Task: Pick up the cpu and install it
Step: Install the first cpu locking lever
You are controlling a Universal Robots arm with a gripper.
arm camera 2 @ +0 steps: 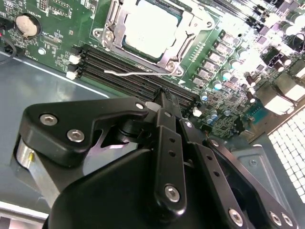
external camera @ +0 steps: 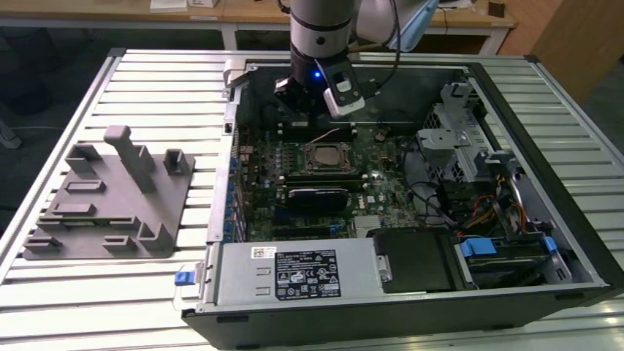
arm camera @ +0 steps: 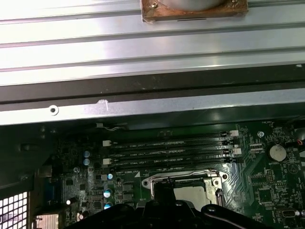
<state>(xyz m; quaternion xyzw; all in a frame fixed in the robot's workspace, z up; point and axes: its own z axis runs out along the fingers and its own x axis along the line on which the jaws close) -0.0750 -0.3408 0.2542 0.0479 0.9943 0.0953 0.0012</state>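
Observation:
The cpu lies flat in the motherboard socket, its pale silver top framed by the metal socket plate. It also shows in both wrist views. A thin wire socket lever stands out over the black memory slots. My gripper hangs above the memory slots, a little behind the socket, its black fingers pressed together with nothing between them. In the exterior view the gripper sits low inside the open computer case, at its far side.
A grey fixture with upright pegs lies on the slatted table at the exterior view's left. Inside the case are a black heatsink block, a power supply, drive bays and cables. The case wall runs close behind the gripper.

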